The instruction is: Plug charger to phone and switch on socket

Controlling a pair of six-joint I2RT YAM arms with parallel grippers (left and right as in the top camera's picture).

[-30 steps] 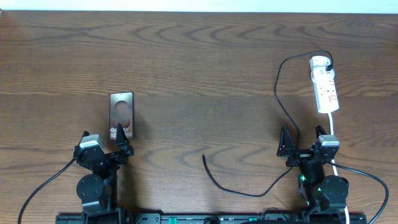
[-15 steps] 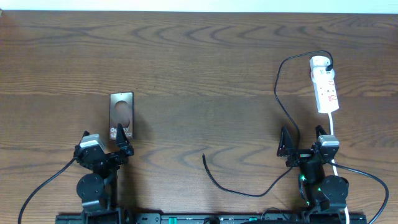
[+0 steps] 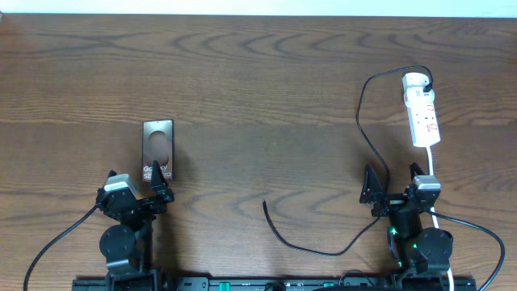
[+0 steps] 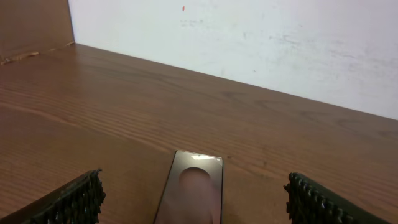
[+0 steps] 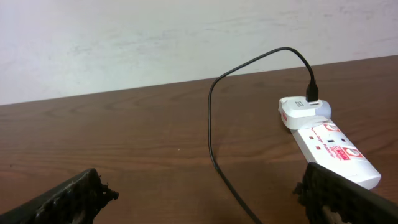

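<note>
The dark brown phone (image 3: 157, 149) lies flat on the table at the left; it also shows in the left wrist view (image 4: 193, 193). My left gripper (image 3: 136, 187) is open, its fingers just short of the phone's near end. The white socket strip (image 3: 422, 109) lies at the far right, and it shows in the right wrist view (image 5: 329, 142). The black charger cable (image 3: 363, 129) runs from its adapter at the strip's far end, down past my right gripper, to a loose plug tip (image 3: 265, 204) at mid-table. My right gripper (image 3: 394, 182) is open and empty.
The strip's white cord (image 3: 433, 170) runs toward the right arm's base. A black robot cable (image 3: 56, 234) trails from the left arm at the front edge. The wooden table (image 3: 258, 81) ends at a pale wall at the back.
</note>
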